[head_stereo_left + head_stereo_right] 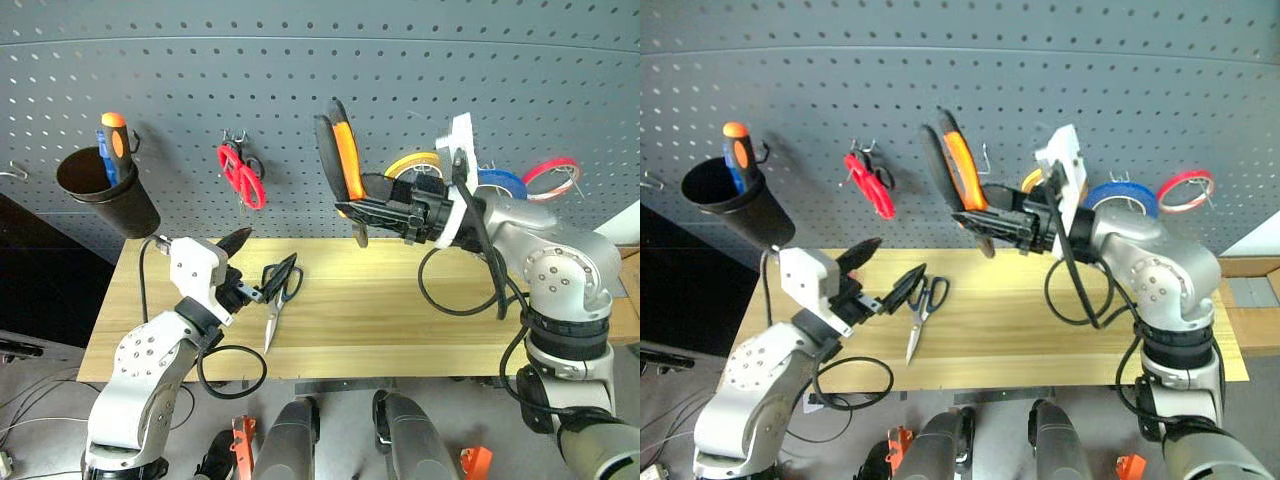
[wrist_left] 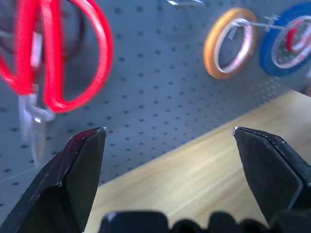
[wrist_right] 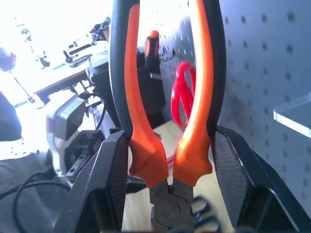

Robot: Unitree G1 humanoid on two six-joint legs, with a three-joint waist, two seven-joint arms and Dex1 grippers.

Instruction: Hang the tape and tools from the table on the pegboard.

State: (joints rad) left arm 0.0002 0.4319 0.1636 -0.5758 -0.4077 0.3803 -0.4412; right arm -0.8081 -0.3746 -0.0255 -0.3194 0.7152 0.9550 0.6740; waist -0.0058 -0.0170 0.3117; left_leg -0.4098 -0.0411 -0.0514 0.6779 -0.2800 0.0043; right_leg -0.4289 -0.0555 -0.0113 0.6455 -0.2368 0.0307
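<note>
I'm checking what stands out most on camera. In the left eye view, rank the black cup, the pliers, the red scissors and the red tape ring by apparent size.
1. Pliers, though the right gripper holds them nearer the camera.
2. Black cup, close to the pliers, so the order is unsure.
3. Red scissors.
4. Red tape ring.

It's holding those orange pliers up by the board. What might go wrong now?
The right gripper holds the pliers low, near the joint, with the long handles standing free above, so they might twist or slip in the grip. The handles could also miss the small hook beside them on the pegboard, or bump the yellow tape hanging close by. The dark scissors remain on the table.
</note>
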